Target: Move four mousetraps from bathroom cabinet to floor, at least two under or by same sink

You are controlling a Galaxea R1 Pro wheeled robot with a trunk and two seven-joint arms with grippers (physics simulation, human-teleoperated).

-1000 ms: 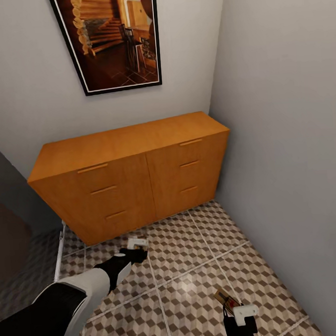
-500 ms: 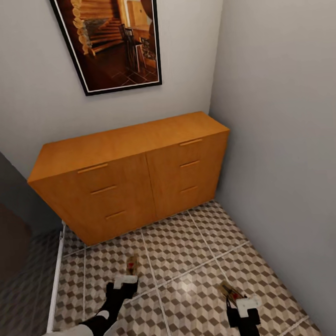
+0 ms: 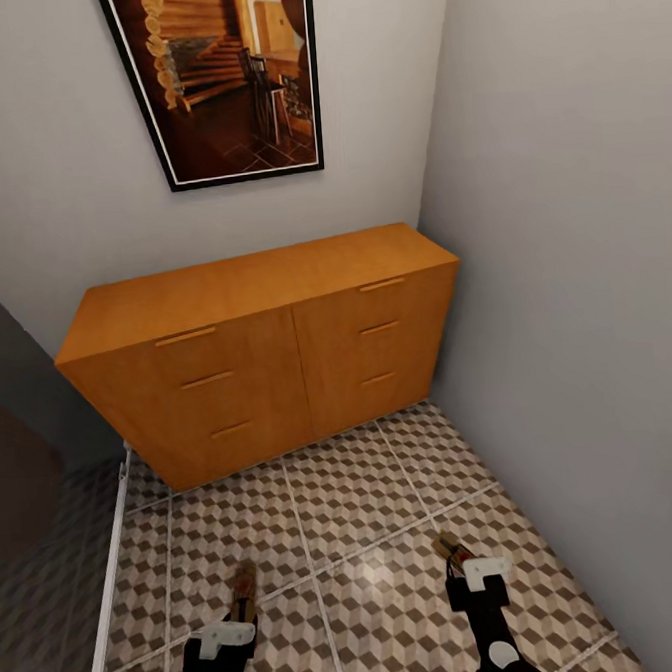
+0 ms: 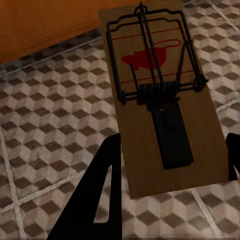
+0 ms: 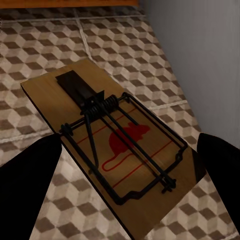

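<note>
The orange-brown cabinet (image 3: 242, 282) stands against the back wall with all its drawers closed. In the head view my left gripper (image 3: 235, 616) hangs low over the cube-patterned bathroom floor (image 3: 357, 495), shut on a mousetrap (image 3: 243, 586) that sticks out ahead of it. My right gripper (image 3: 468, 563) is shut on a second mousetrap (image 3: 450, 549) near the right wall. The left wrist view has the tan board (image 4: 200, 130), with its wire and red mouse mark, between the black fingers (image 4: 107, 190). In the right wrist view the other board (image 5: 80, 100) lies between the dark fingers (image 5: 25, 185).
A framed picture (image 3: 222, 73) hangs above the cabinet. A grey wall (image 3: 575, 309) closes the right side. At the left, a white threshold strip (image 3: 112, 572) borders a darker grey area (image 3: 24, 468). The tiles between me and the cabinet are open.
My left arm has drawn back from the cabinet's foot toward me, carrying its mousetrap. The right gripper with its mousetrap has edged slightly forward. The cabinet has not changed.
</note>
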